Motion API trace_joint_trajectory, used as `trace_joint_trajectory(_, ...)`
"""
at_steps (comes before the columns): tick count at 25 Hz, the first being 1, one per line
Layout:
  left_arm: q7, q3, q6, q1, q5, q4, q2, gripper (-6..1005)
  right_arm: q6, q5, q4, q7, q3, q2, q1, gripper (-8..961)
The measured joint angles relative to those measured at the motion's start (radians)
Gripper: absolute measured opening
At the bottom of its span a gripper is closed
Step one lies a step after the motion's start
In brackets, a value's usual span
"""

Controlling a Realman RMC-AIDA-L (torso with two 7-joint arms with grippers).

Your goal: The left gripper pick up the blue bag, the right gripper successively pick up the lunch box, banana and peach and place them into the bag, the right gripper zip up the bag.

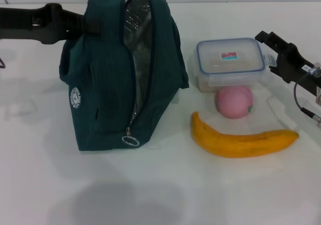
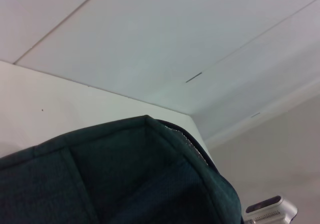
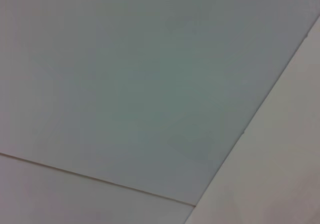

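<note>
The blue bag [image 1: 105, 84] stands on the white table at the left, its zipper open and its silver lining [image 1: 138, 39] showing. My left gripper [image 1: 93, 29] reaches in from the left and meets the bag's upper side; the left wrist view is filled low down by the bag's fabric [image 2: 125, 184]. The lunch box [image 1: 230, 64] sits to the right of the bag, with the peach [image 1: 234, 101] in front of it and the banana [image 1: 241, 139] nearest me. My right gripper [image 1: 267, 51] hovers open just right of the lunch box, holding nothing.
The bag's ring pull [image 1: 130, 140] hangs at the low end of the zipper. The white table [image 1: 165, 195] extends toward me in front of the objects. A small white device [image 2: 270, 211] shows beyond the bag in the left wrist view. The right wrist view shows only pale wall panels and part of the white table.
</note>
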Motion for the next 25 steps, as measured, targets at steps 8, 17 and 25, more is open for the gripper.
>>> trace_joint_trajectory(8,0.016,0.0,0.001,0.005,0.0,0.0,-0.008,32,0.025,-0.015,-0.016,-0.015,-0.028,0.0,-0.002,754)
trace_joint_trajectory(17,0.038,0.0,0.008,0.009,0.002,0.0,-0.01,32,0.027,-0.016,-0.042,-0.018,-0.049,0.0,-0.024,457)
trace_joint_trajectory(25,0.047,0.0,0.014,0.008,0.004,0.0,-0.012,32,0.015,-0.015,-0.042,-0.019,-0.046,0.0,-0.024,288)
